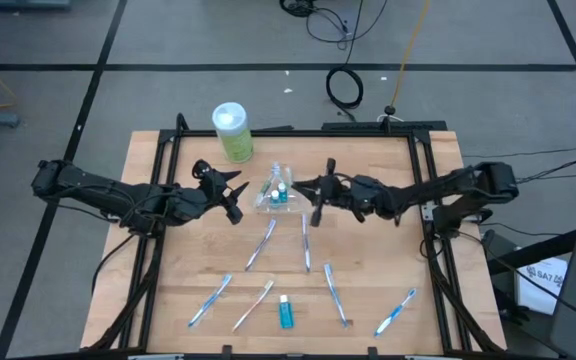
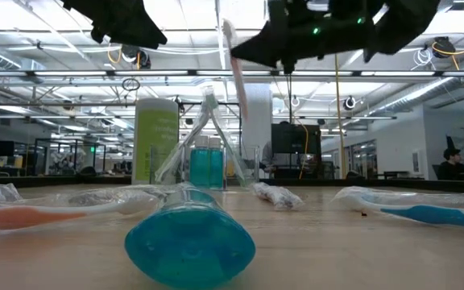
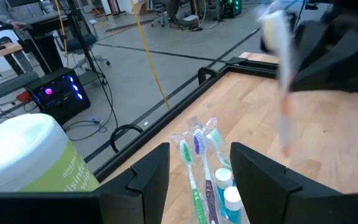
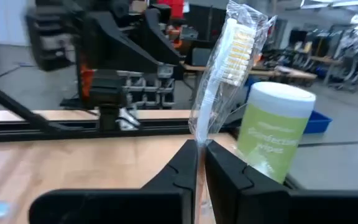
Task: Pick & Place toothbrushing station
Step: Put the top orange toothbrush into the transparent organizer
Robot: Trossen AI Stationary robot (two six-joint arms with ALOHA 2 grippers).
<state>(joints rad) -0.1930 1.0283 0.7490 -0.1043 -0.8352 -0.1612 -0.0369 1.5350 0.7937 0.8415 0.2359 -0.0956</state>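
Here my right gripper is clamped on a wrapped toothbrush, fingers pinched together around its middle so that the bristle head stands up above them in its clear wrapper. In the high view that gripper hangs just beside the clear cup, on the side away from my left arm. The cup already carries a few toothbrushes and two small blue bottles, and it sits on the wooden table near the back edge.

My left gripper hovers on the other side of the cup, close to it but not touching, with its fingers spread apart and nothing between them. Through that gap I look down on the cup's contents.

The green canister of disinfecting wipes stands behind the cup, toward my left arm's side.

In front of the cup, more wrapped toothbrushes lie scattered flat on the table, well apart from it. A small blue mouthwash bottle lies among them near the front edge.
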